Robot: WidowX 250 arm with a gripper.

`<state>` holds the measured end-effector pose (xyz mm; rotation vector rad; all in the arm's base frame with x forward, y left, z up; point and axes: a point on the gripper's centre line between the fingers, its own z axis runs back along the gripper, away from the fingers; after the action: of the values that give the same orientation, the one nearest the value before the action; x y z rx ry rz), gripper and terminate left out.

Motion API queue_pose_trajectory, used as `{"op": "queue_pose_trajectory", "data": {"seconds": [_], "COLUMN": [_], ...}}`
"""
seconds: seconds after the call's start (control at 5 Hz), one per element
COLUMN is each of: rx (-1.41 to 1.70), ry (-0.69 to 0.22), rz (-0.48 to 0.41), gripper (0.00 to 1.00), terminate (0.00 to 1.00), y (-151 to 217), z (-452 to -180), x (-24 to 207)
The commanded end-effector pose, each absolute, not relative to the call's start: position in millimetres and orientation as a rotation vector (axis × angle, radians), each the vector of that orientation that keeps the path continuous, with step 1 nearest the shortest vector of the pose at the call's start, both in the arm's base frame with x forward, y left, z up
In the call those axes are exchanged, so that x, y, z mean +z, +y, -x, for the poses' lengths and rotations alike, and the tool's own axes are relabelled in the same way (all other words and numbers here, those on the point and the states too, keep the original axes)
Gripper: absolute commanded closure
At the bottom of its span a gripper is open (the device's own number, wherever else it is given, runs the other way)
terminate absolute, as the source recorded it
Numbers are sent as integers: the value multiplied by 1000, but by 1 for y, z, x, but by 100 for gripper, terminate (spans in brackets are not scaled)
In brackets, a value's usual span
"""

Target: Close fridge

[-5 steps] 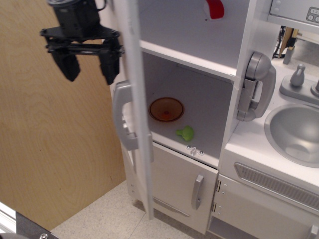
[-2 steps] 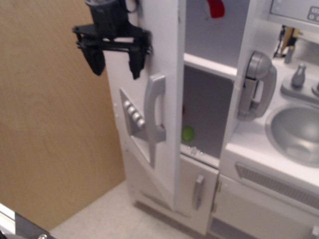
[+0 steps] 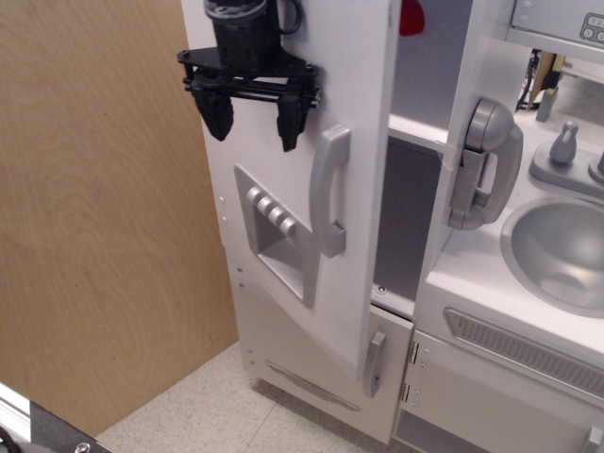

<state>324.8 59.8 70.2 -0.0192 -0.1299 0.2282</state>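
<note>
The fridge (image 3: 415, 203) is a tall white toy-kitchen cabinet. Its big door (image 3: 283, 311) has a vertical grey handle (image 3: 330, 189) and a grey dispenser recess (image 3: 276, 236) with buttons. The door stands slightly ajar, leaving a narrow gap at its right edge through which a white shelf (image 3: 415, 132) and a red item (image 3: 411, 14) show. My black gripper (image 3: 253, 127) is open and empty, its fingers pointing down against the upper part of the door's front, left of the handle.
A smaller lower door with a short grey handle (image 3: 375, 363) sits below. A grey toy phone (image 3: 483, 165) hangs on the cabinet's right post. A grey sink (image 3: 562, 250) with a tap lies at the right. A plywood wall (image 3: 104, 217) stands at the left.
The door has swung from wide open to nearly shut, hiding the orange bowl and green item inside. My gripper has moved right with the door.
</note>
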Motion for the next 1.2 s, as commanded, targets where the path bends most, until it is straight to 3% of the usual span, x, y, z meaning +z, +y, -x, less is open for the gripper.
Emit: {"op": "queue_pose_trajectory", "data": {"seconds": [0.0,0.4,1.0], "rx": [238,272,293], "ry": [-186,-192,-195], "rz": [29,50,69], "gripper": [0,0,0], "terminate": [0,0,0], "y": [61,67,71], "z": [-353,-373,-381], "x": [93,103,109]}}
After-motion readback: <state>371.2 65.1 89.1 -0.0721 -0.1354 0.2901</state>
